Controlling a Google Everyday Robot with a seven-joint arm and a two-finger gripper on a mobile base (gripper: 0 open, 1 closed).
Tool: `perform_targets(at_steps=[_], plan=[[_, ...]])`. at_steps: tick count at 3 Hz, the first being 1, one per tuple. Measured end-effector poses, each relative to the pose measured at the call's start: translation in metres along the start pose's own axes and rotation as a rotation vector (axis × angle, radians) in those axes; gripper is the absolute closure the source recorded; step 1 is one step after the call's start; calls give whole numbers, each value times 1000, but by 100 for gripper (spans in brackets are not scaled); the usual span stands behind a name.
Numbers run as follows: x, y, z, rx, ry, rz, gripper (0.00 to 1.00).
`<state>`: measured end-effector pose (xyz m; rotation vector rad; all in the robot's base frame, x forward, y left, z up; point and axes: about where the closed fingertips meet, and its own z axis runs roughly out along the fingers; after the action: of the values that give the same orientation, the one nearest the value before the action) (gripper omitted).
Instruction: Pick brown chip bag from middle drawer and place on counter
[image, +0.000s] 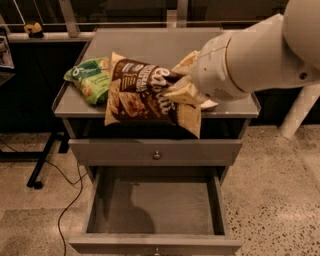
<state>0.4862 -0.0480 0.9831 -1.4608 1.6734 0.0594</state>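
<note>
The brown chip bag hangs in the air over the front edge of the counter, tilted, with its cream-yellow ends showing. My gripper is shut on the bag's right end, its cream fingers pinching the bag. The big white arm reaches in from the right. The middle drawer stands pulled open below, its grey floor bare.
A green snack bag lies on the counter's left side, just left of the brown bag. A white plate is mostly hidden behind my arm. The top drawer with its knob is shut. A cable runs on the floor at left.
</note>
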Motion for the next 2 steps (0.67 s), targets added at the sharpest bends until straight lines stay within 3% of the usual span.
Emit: perform_targets(at_steps=[2], plan=[[-17,-53,9,111,-9,38,100]])
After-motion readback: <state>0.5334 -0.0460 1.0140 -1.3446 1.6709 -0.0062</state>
